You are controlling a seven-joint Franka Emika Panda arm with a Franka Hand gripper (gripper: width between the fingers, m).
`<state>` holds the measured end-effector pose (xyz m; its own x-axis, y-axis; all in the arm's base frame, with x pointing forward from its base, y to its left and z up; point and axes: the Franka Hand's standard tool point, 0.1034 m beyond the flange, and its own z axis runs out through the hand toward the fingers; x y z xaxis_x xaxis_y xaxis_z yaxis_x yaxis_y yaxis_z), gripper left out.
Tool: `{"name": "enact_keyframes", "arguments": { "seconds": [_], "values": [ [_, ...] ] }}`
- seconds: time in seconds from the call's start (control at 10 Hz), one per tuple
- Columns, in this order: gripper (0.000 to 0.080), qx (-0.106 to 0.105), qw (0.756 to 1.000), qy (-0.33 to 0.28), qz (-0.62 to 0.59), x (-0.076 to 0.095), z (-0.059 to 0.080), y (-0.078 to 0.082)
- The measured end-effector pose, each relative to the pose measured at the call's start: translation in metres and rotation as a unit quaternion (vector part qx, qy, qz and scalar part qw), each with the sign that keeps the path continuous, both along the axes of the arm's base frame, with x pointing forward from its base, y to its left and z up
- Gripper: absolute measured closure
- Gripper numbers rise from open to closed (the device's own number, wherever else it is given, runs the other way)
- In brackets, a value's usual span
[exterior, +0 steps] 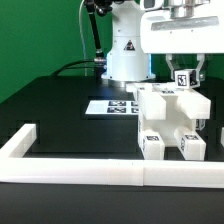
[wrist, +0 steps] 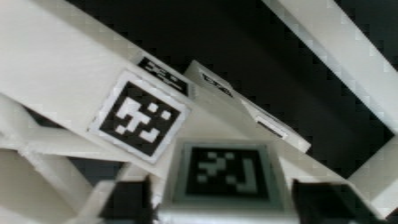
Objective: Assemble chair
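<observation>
White blocky chair (exterior: 170, 118) on black worktop (exterior: 60, 120), bearing black-and-white square tags (wrist: 143, 115). Blurred in wrist view; jaws astride top block (exterior: 183, 78), gripping it.

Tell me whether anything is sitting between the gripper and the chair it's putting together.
Nothing visible does. The gripper hangs right at the top of the chair, fingers either side of its tagged upper piece. The marker board lies behind, toward the exterior view's left, off that path.
</observation>
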<state>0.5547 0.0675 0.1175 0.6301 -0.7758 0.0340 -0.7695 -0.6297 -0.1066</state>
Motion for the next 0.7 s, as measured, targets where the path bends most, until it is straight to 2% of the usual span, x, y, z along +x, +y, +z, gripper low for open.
{"name": "enact_keyframes", "arguments": {
  "seconds": [0.1,0.2,0.3,0.4,0.7],
  "values": [
    [0.0283,-0.002,1.000,-0.001,0.017,0.0000,0.0000,0.0000],
    [0.0190,-0.004,0.999,0.001,0.039,0.0006,0.0011,0.0007],
    [0.0190,-0.014,0.995,-0.001,0.100,0.0019,0.0025,0.0020],
    [0.0158,-0.020,0.988,-0.003,0.155,0.0022,0.0027,0.0023],
    [0.0151,-0.028,0.971,-0.007,0.238,0.0022,0.0026,0.0015]
  ]
}}
